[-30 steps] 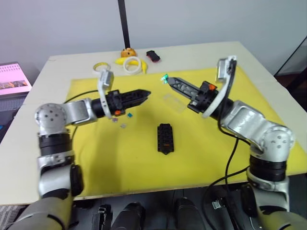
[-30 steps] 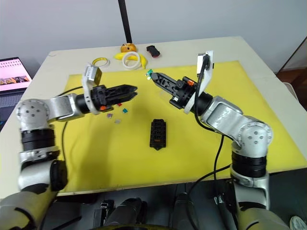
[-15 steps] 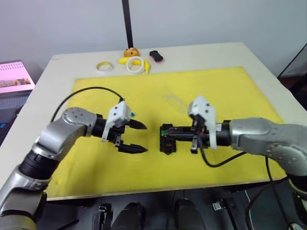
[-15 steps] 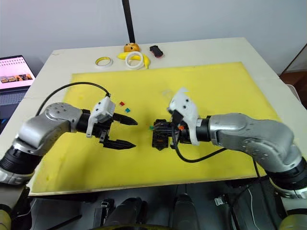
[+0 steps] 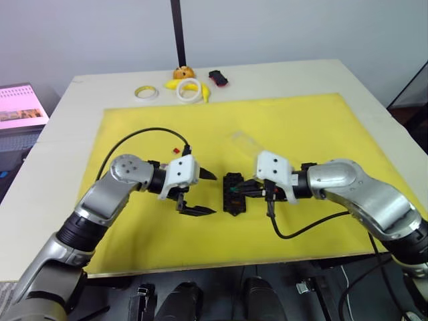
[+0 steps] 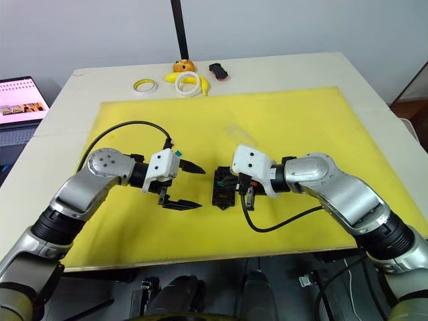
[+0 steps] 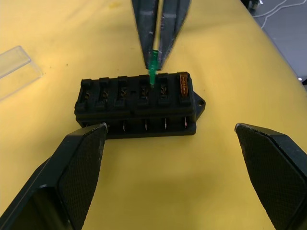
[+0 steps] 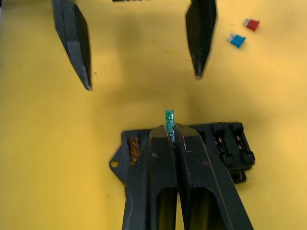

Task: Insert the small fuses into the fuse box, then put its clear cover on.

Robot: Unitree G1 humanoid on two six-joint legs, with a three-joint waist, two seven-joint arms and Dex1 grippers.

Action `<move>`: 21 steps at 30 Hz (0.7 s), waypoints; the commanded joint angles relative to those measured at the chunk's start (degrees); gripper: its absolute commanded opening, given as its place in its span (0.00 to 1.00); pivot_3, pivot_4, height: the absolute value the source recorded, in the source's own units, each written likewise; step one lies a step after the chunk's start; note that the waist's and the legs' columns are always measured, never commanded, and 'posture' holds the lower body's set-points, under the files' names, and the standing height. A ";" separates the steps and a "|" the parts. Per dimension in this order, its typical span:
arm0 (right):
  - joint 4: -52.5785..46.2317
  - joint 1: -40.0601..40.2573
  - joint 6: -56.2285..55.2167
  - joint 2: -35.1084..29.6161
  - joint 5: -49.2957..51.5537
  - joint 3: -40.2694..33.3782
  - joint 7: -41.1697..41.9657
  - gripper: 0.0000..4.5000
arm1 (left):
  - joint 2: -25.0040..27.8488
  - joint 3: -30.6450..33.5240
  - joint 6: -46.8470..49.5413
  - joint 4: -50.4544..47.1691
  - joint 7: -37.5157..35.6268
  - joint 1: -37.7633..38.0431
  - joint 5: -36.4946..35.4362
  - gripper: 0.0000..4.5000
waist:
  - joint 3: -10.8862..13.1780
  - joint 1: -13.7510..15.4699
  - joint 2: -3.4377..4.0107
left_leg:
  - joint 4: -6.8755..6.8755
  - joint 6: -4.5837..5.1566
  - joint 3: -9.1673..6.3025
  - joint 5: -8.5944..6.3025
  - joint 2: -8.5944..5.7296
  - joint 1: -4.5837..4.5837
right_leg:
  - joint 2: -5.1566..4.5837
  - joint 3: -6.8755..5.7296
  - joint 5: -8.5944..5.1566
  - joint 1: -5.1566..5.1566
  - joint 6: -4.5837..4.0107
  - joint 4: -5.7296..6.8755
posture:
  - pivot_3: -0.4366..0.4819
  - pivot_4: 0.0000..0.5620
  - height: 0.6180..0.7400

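Note:
The black fuse box (image 5: 233, 194) lies mid-mat, with one orange fuse (image 7: 183, 84) seated in an end slot. My right gripper (image 5: 235, 190) is shut on a green fuse (image 7: 152, 72), also seen as green fuse (image 8: 169, 120), and holds it upright. The fuse's lower end is at the box's top, a slot or two from the orange one. My left gripper (image 5: 212, 194) stands open just left of the box with nothing between its fingers (image 7: 72, 177). Red fuse (image 8: 251, 23) and blue fuse (image 8: 237, 40) lie loose on the mat beyond it. The clear cover (image 5: 244, 142) rests behind the box.
A yellow mat (image 5: 301, 127) covers most of the table. At the far edge sit a yellow tape ring (image 5: 144, 91), a white tape ring (image 5: 188, 89), a small orange object (image 5: 180, 71) and a black-and-red gadget (image 5: 216, 77). A laptop (image 5: 20, 107) is off to the left.
Both arms came down from over the far half of the mat to the fuse box. The left gripper opened and closed in on the box's left side. The right still holds the green fuse.

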 commanded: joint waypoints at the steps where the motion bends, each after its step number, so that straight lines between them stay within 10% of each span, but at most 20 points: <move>1: -1.44 0.29 -0.69 0.83 -1.35 -1.93 1.76 0.00 | -0.75 0.45 -0.46 -1.55 0.46 0.01 0.67 1.00 | 0.00 -0.06 0.00 | 0.00 0.00 0.00 0.00 0.00 0.00 | 0.00 0.00 0.00 0.00 0.00 0.00 | 0.48 0.27 1.00; 21: -2.22 1.89 1.03 3.45 -5.20 -3.47 5.12 0.00 | -1.95 1.06 0.97 -2.09 0.26 0.03 1.12 1.00 | 0.00 -0.08 0.00 | 0.00 0.00 -0.01 0.00 0.00 0.01 | 0.00 -0.01 0.00 0.01 0.00 0.00 | 0.48 0.27 1.00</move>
